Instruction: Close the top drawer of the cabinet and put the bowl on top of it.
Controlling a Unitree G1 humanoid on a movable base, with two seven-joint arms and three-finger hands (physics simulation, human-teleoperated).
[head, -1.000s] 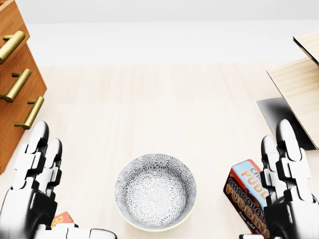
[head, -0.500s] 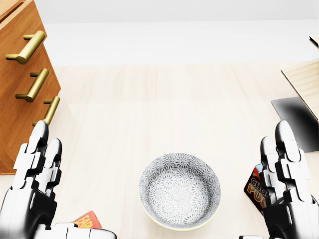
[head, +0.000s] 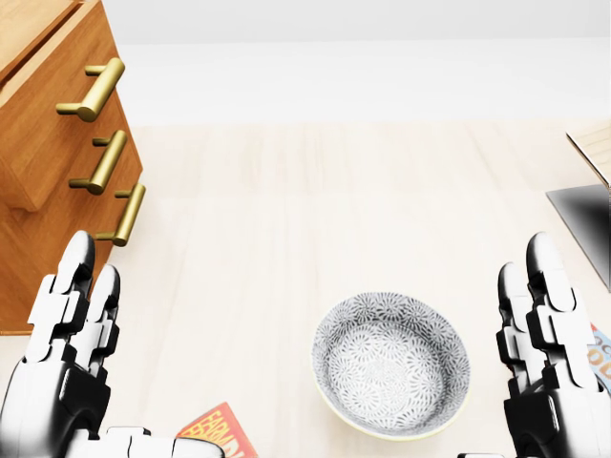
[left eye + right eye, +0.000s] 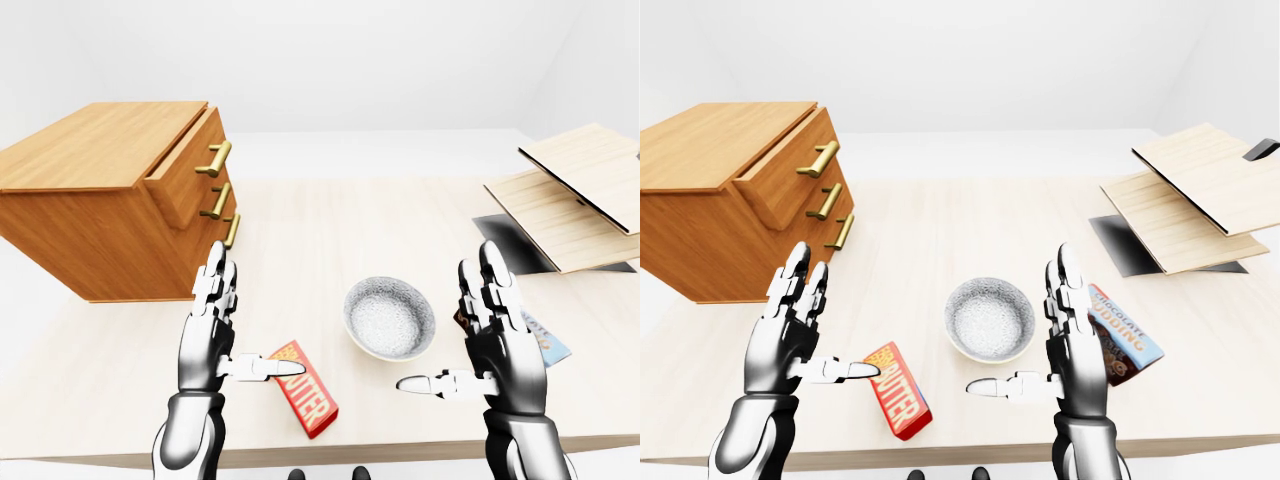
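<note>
Bowl (image 3: 391, 364): upright on the worktop (image 3: 315, 200), grey-and-white flower pattern inside, pale rim. In the head view it sits low and right of centre, between my two hands and nearer the right one. Nothing touches it.

Top drawer (image 4: 780, 175): stands out from the cabinet (image 4: 110, 200) face, not shut. Its brass handle (image 3: 93, 89) sits above the two lower handles, which lie further in. The cabinet is at upper left in all views, well apart from the bowl, its flat top bare wood.

Left fingers (image 4: 216, 285): spread apart and pointing up the view, thumb out sideways toward the bowl, holding nothing. They hover just below the cabinet's lower corner in the left-eye view.

Right fingers (image 4: 495, 290): likewise apart and upright, thumb pointing left toward the bowl, holding nothing. They stand just right of the bowl, not touching it.

Red packet (image 4: 305, 400): lies flat on the worktop, below and left of the bowl, lettered "BUTTER". My left thumb tip overlaps its upper end; I cannot tell whether it touches.

Pudding box (image 4: 1125, 335): just right of my right hand in the right-eye view, partly hidden behind it.

Far right: pale wooden boards (image 4: 570, 195) stacked at a tilt over a dark sheet (image 4: 505, 240).
</note>
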